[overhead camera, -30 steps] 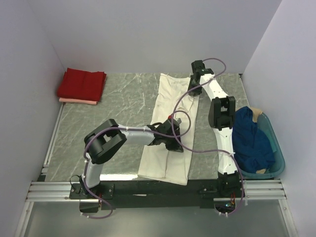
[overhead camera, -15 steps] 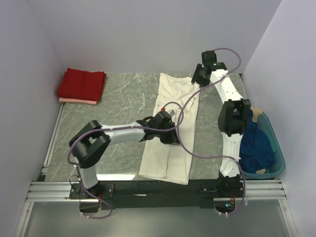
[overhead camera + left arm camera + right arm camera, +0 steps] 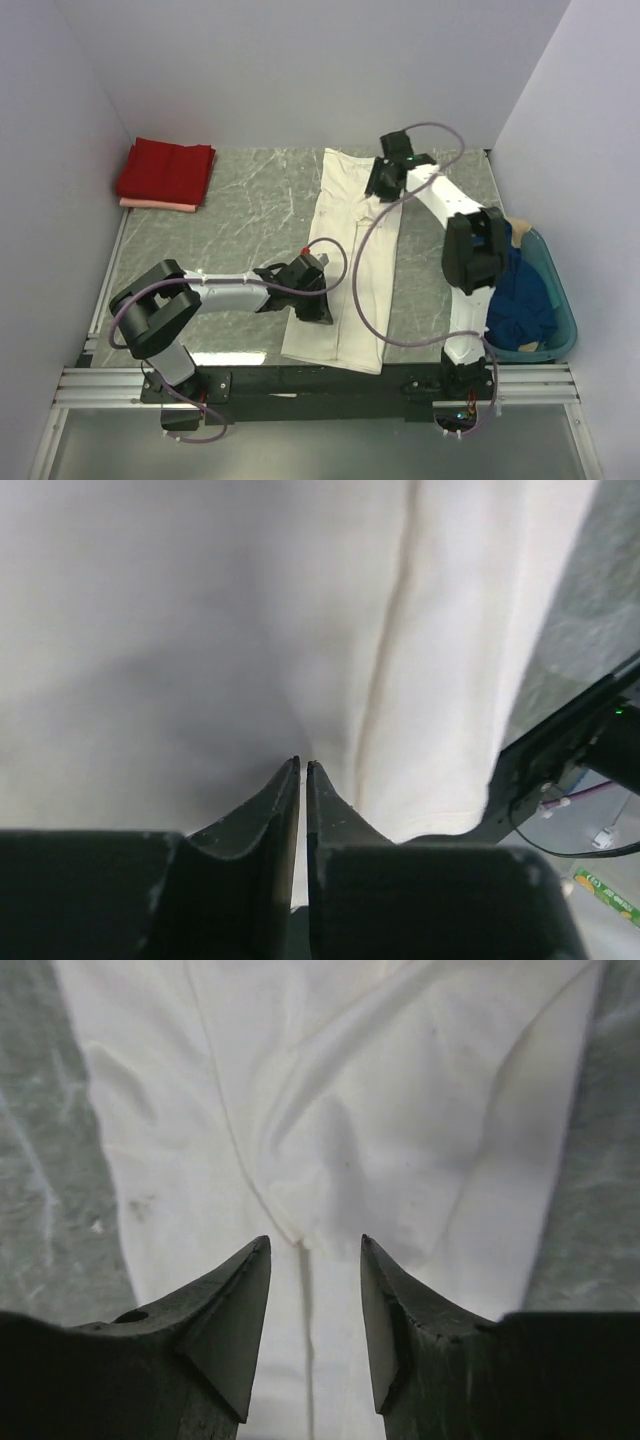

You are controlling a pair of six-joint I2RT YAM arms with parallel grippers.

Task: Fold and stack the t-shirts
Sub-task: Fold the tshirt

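Nearest, toward 6 o'clock on the table, the left gripper sits low on the near end of the cream shirt, at its 7 o'clock edge. Its jaws are closed almost tip to tip. Whether a pinch of cloth sits between them cannot be told. Placed there, it probably serves to pin or take hold of the hem for a crosswise fold.

At 4 o'clock the basket holds the blue shirt and a beige one, heaped and unfolded. They look parked there as the supply waiting its turn.

The cream shirt runs as a long strip from 6 to 12 o'clock through the table's middle. It is already narrowed lengthwise, with the sides turned in, so the next fold would likely bring one end over the other.

At the strip's 12 o'clock end the right gripper hovers with jaws apart, a raised crease lying between the tips. It seems lined up to close on that end.

Farthest, at 10 o'clock, the red shirt lies folded on the pink shirt, tucked in the corner as the finished stack.

Count: five shirts, two stacked, one half folded, two waiting; one basket; two grippers.
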